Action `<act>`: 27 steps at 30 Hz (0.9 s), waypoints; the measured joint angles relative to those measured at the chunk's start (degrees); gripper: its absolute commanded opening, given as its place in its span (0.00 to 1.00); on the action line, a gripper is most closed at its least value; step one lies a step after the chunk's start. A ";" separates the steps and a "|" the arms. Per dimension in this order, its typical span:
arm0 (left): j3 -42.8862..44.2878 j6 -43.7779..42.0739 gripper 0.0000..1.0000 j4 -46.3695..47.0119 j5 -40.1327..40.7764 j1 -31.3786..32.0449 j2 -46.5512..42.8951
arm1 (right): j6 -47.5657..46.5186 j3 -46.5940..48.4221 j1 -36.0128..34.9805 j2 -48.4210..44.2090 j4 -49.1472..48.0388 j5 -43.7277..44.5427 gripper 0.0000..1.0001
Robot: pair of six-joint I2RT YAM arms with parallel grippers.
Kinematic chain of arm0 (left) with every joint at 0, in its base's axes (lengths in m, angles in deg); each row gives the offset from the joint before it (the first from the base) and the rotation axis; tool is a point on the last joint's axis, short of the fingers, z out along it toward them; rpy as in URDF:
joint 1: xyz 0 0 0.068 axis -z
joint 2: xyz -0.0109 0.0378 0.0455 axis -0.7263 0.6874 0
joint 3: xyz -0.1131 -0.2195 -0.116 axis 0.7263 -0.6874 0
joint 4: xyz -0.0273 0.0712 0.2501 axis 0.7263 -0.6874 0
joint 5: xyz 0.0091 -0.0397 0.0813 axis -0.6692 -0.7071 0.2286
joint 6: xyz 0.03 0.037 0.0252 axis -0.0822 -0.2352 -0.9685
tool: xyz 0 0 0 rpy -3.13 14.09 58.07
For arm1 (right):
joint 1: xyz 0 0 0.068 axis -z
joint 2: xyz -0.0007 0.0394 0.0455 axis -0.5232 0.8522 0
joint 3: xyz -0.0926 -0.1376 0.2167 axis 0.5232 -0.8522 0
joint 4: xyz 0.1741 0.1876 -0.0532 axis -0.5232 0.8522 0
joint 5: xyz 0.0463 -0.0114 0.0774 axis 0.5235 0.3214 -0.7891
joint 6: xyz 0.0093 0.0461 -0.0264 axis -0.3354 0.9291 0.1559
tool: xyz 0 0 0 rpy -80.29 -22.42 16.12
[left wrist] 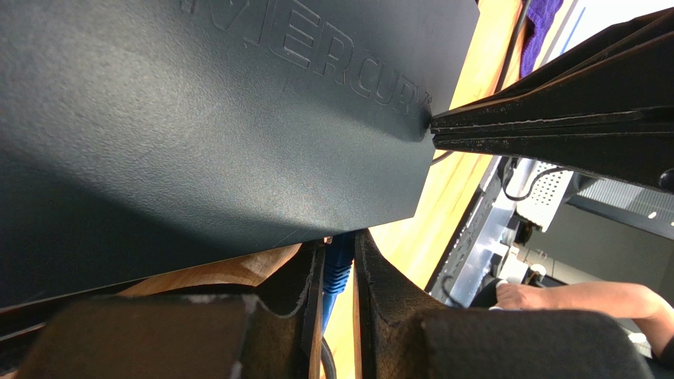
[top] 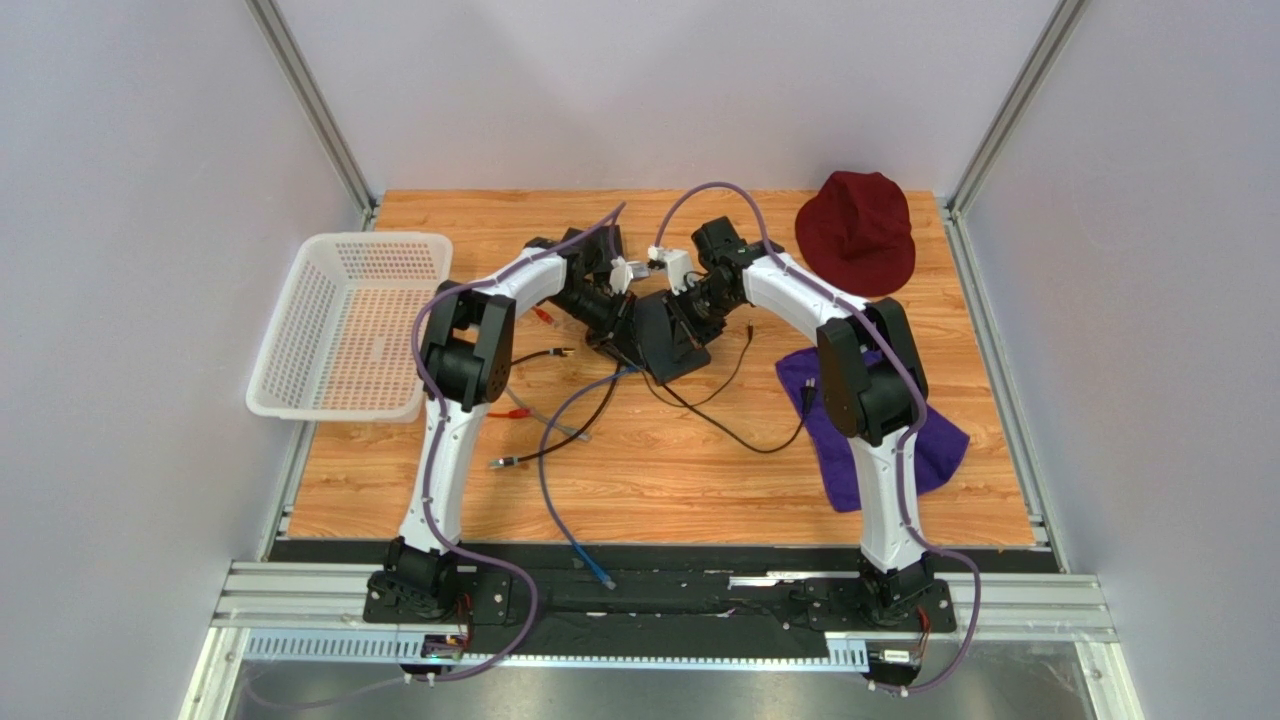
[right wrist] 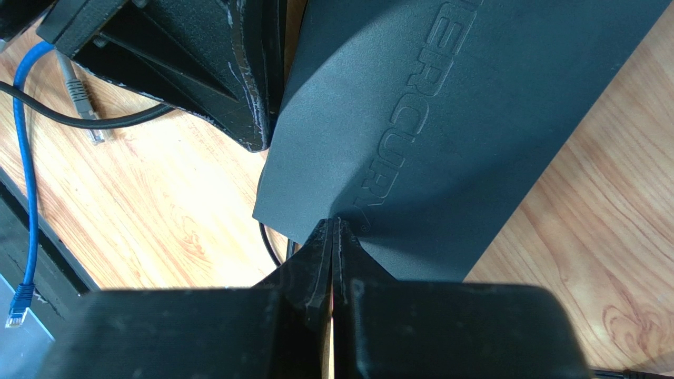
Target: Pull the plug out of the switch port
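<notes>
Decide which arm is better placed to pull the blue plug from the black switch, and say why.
Left. The left claw flanks the blue plug at the edge of the switch, so it could probably grip and pull. The right claw is shut, tips against the switch, better suited to steadying it.

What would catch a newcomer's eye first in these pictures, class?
Mid-table sits the black box: the right gripper, shut, touches its top, while the left gripper straddles a blue plug at its edge. A dark red hat lies at the far right and a white basket on the left.
</notes>
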State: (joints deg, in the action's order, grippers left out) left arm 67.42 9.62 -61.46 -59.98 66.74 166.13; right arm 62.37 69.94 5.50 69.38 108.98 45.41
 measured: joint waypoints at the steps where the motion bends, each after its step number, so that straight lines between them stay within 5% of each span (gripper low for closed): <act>1: 0.00 0.00 0.00 0.00 -0.02 0.00 0.00 | 0.00 0.02 -0.02 0.00 -0.02 0.02 0.00; 27: 0.74 -1.55 0.00 -0.98 0.68 0.00 0.00 | -0.04 0.02 -0.28 0.00 -0.11 0.72 0.00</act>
State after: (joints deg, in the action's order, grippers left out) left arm 68.16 8.06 -62.44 -59.30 66.74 166.13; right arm 62.32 69.96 5.22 69.38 108.87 46.13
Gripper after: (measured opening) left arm 0.203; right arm 0.005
